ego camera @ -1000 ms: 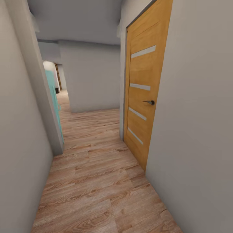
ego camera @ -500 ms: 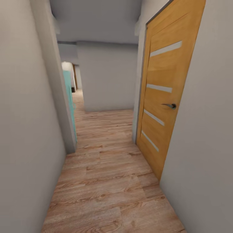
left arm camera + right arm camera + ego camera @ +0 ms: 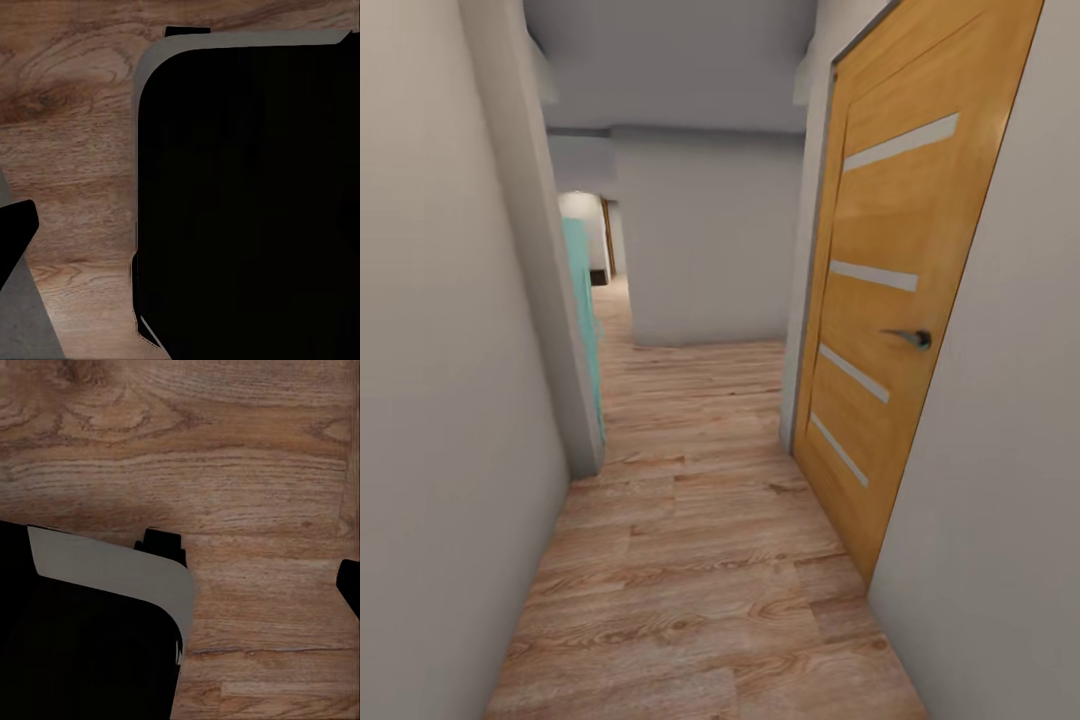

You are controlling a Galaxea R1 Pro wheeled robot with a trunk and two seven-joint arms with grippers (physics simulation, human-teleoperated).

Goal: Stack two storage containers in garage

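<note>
One narrow corridor is running ahead, its wood plank floor (image 3: pixel 700 560) lying between grey walls (image 3: pixel 440 400). An orange door (image 3: pixel 895 300) with a handle (image 3: pixel 912 338) is standing shut at right; a teal panel (image 3: pixel 582 300) is showing far left. A dark robot body (image 3: pixel 255 202) is hanging over the planks. Neither pincer's state can be told. No container is appearing.

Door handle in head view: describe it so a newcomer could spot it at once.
Start at the wall on the corridor's right side, where an orange wood door with four pale horizontal strips stands closed. The handle is a small dark metal lever near the door's right edge, between the second and third strips. It is the one dark fitting on the otherwise orange panel.
</note>
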